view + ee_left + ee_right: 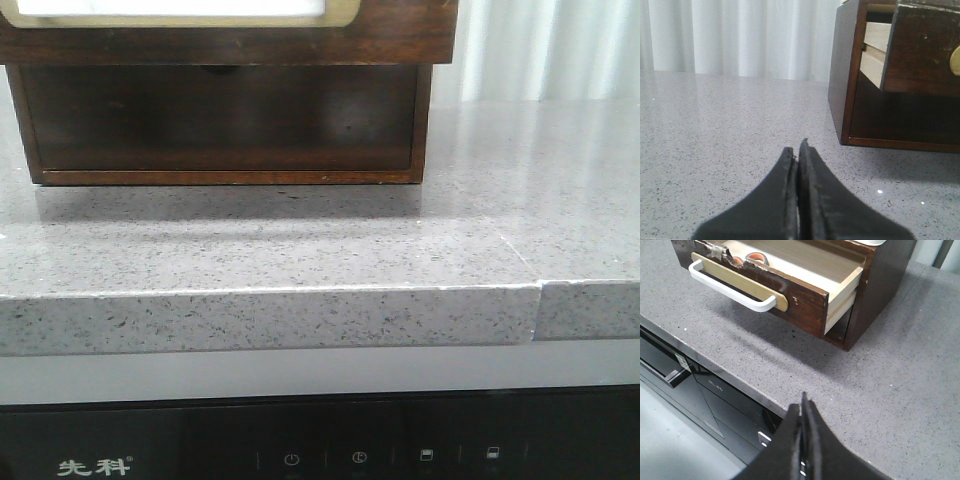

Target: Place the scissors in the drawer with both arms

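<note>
Grey speckled surface (300,250) carries our cabinet; both pincers, left (799,150) and right (804,407), sit together, empty. Scissors (752,258) lie inside the pulled-out drawer (800,295); light, stiff, best gripped at the handles.

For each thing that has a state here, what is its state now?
Drawer: pulled out, open.
Scissors: only orange loops show, inside the drawer.
Left gripper: fingers shut, empty.
Right gripper: fingers shut, empty.
Lower cabinet bay: open, nothing seen inside.
</note>
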`<state>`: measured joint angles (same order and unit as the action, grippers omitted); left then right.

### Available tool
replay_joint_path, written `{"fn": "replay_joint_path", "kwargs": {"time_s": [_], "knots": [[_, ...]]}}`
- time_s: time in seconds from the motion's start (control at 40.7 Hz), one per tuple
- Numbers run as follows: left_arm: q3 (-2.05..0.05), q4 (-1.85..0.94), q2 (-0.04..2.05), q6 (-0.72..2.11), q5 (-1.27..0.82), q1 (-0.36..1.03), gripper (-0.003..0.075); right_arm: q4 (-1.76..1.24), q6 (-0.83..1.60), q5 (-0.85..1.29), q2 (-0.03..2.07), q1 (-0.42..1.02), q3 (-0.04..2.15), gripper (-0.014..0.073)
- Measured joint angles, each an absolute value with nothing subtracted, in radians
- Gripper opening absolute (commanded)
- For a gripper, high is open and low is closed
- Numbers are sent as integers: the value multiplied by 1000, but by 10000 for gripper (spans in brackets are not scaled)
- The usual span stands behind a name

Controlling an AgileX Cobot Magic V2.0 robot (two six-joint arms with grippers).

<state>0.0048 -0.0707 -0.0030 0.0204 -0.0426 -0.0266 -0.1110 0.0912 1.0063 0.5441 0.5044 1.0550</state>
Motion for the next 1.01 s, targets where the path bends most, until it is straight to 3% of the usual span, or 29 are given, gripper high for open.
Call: {"fn": "replay_joint_path", "kwargs": {"time_s": [1.008], "knots": [[5, 0, -3, -94, -39, 13, -20, -111, 91, 1008, 544, 504, 1055, -122]]}}
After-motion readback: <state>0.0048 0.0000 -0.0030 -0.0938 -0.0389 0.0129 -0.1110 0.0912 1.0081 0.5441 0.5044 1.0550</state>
